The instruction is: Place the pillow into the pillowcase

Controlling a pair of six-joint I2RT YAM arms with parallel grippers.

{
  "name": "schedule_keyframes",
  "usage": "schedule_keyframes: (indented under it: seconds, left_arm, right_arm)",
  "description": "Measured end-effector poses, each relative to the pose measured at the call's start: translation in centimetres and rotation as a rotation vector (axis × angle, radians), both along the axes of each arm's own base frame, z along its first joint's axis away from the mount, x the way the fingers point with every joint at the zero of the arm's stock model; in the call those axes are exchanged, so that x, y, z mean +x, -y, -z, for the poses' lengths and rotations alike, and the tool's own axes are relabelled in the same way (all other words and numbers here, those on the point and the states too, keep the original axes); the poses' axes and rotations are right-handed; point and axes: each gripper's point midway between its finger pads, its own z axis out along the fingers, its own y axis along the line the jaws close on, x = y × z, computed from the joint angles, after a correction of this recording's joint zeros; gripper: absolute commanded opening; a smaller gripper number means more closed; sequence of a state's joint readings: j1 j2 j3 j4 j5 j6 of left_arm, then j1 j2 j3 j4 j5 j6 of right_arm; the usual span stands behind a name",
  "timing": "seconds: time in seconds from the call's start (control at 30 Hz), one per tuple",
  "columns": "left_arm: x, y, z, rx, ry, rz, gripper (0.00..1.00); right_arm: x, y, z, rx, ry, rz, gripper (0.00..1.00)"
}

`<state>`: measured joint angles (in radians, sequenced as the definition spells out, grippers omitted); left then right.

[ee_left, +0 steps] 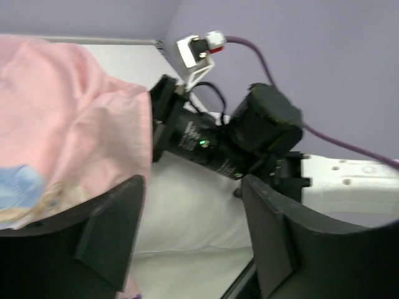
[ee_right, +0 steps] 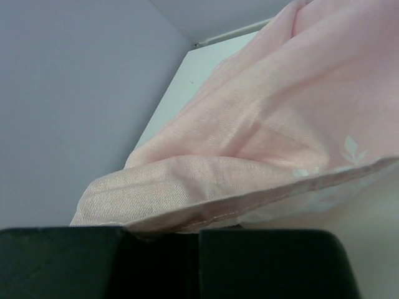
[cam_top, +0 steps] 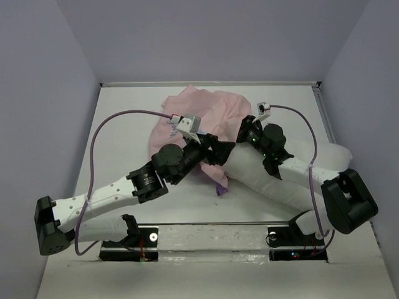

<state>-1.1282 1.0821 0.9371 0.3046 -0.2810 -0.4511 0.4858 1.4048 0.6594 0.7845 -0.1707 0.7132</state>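
While the right gripper (ee_right: 193, 235) pinches the pillowcase (ee_right: 262, 124) hem, the left gripper (ee_left: 193, 187), fingers wide, should catch the opposite hem above the pillow (cam_top: 268, 180).

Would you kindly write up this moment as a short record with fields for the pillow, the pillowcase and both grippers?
pillow: white, lying diagonally on the table, partly under the right arm
pillowcase: pale pink, bunched at the far middle, meeting one end of the pillow
left gripper: open, over the pillow beside the pillowcase
right gripper: shut on the pillowcase's hem
insertion: extent not visible
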Motion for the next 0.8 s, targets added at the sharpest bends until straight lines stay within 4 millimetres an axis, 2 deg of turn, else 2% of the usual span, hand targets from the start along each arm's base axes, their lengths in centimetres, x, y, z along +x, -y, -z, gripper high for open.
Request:
schedule_keyframes:
  seconds: [0.07, 0.13, 0.2, 0.33, 0.37, 0.43, 0.47, 0.5, 0.53, 0.67, 0.8]
  left_arm:
    - [0.4, -1.7, 0.7, -0.002, -0.009, -0.063, 0.67]
    - [0.7, -2.6, 2.7, 0.017, -0.041, -0.109, 0.66]
    - [1.2, -3.3, 6.7, 0.076, -0.091, -0.15, 0.66]
    - [1.5, -4.5, 15.8, 0.218, -0.215, -0.171, 0.66]
    - [1.6, -4.9, 17.5, 0.244, -0.245, -0.173, 0.66]
    - [1.9, -5.3, 19.4, 0.264, -0.281, -0.178, 0.66]
    - [2.2, -5.3, 19.8, 0.26, -0.289, -0.178, 0.64]
    - [2.4, -5.1, 19.8, 0.252, -0.291, -0.173, 0.55]
    - [2.6, -4.9, 19.7, 0.238, -0.291, -0.168, 0.39]
    - [3.2, -3.6, 19.2, 0.19, -0.278, -0.129, 0.0]
    - [2.5, -1.7, 18.5, 0.13, -0.279, -0.041, 0.0]
  right_arm:
    - [0.2, 0.2, -0.1, -0.023, -0.005, 0.01, 0.0]
    - [0.4, 0.3, -0.2, -0.042, -0.011, 0.023, 0.0]
    - [0.5, 0.5, -0.5, -0.06, -0.012, 0.034, 0.0]
    - [0.5, 1.0, -1.6, -0.097, -0.006, 0.049, 0.0]
    - [0.6, 1.0, -1.7, -0.104, -0.005, 0.052, 0.0]
    - [0.7, 1.1, -2.0, -0.117, -0.003, 0.058, 0.0]
    - [0.7, 1.1, -2.0, -0.124, -0.005, 0.06, 0.0]
    - [0.7, 1.1, -1.9, -0.127, -0.009, 0.059, 0.0]
    - [0.7, 1.2, -1.8, -0.131, -0.01, 0.059, 0.0]
    - [0.8, 1.2, -1.8, -0.136, -0.013, 0.059, 0.0]
    - [1.3, 1.3, -1.9, -0.139, -0.019, 0.078, 0.0]
